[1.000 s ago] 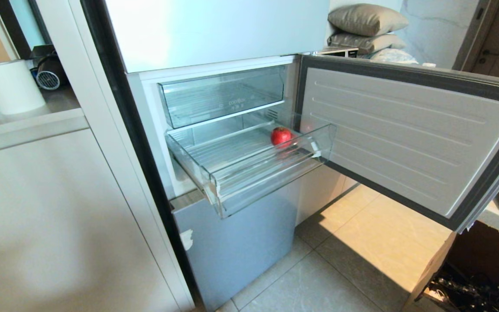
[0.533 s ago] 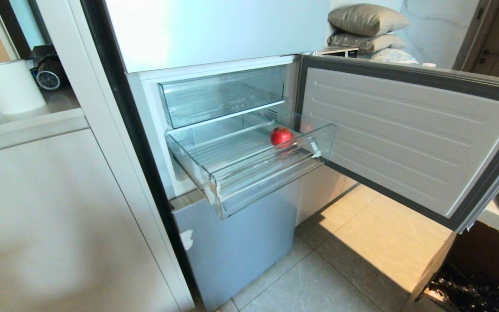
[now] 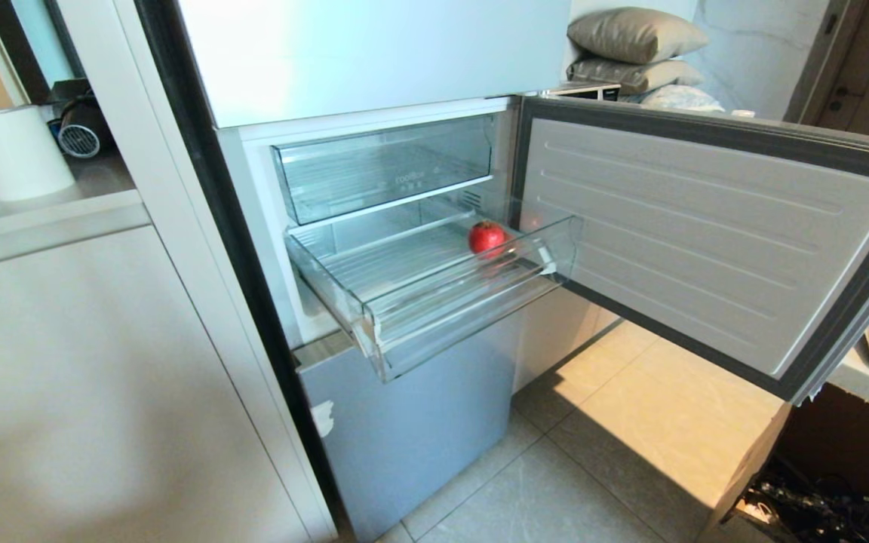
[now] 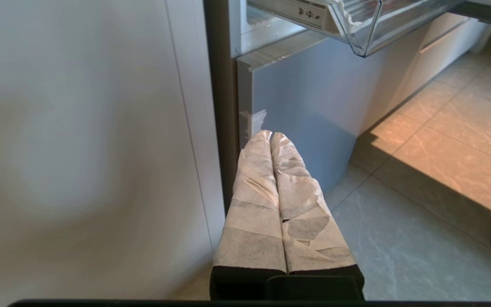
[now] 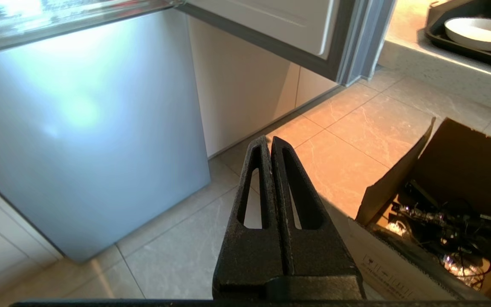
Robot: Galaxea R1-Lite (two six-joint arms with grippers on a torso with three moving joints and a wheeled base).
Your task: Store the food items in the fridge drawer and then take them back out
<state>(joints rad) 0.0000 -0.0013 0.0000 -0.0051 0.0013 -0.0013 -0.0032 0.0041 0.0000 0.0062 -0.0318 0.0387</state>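
One round glossy red food item [image 3: 486, 237] lies in the fridge drawer [image 3: 465, 317], near its back right corner. The clear ribbed drawer stands pulled out of the open fridge; its front corner also shows in the left wrist view [image 4: 362, 32]. Neither arm is in the head view. My left gripper [image 4: 270, 135], its fingers wrapped in white tape, is shut and empty, low in front of the lower fridge panel. My right gripper [image 5: 269, 140], with black fingers, is shut and empty above the tiled floor, below the drawer.
The fridge door [image 3: 706, 234] hangs open to the right. A clear bin [image 3: 385, 170] with faint lettering sits above the drawer. An open cardboard box [image 5: 437, 204] of cables stands on the floor at right. A counter with a white dish on a dark tray [image 5: 480, 34] is beyond it.
The head view has shifted very slightly; the food item and drawer keep their places relative to each other. No arm shows in the earlier frames.
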